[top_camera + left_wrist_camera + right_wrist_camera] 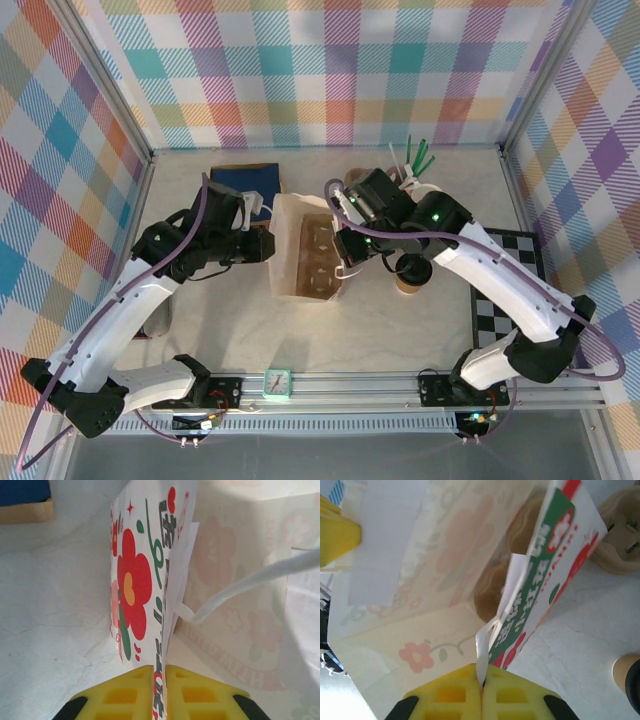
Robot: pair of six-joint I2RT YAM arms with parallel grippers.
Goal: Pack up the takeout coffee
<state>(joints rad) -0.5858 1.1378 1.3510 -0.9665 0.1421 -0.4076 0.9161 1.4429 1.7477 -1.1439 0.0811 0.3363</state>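
On the table (240,335), my left gripper (159,674) pinching the paper bag (300,262) by its left rim, my right gripper (481,676) pinching the right rim, coffee cup (406,282) alongside.

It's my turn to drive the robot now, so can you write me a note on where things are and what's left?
Left gripper: shut on the bag, left wall.
Right gripper: shut on its right wall.
Bag: upright mid-table, mouth open, cup tray inside.
Coffee: lid on, standing on the table right of the bag.
Done: bag held open.
Left: put the coffee in the bag.
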